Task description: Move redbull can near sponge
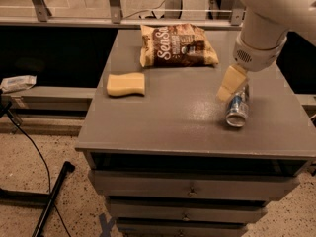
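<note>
From where I stand, the redbull can [237,111] lies on its side on the right part of the grey surface [177,120], not far from the front edge. Its shiny round end faces the front, and its length runs back toward the far side. The claw [231,84], a pale cream piece at the end of the big white arm [261,28], comes down at a slant from the upper right. It sits right over the far end of the can, covering that end from my angle. Its tip points down and to the left, so it meets the can at the back and slightly to the left. The claw is spread, but I cannot tell whether it actually touches the can or only hangs just above it.

The sponge [126,84] lies flat near the left edge of the same surface, well apart from the can, with a wide bare stretch of grey between them. A brown snack bag [177,51] with white lettering lies at the back, between the two and farther away than either. It touches neither the sponge nor the can.

Below the surface there are drawers [192,189]. A black cable [30,149] trails across the speckled floor on the left.
</note>
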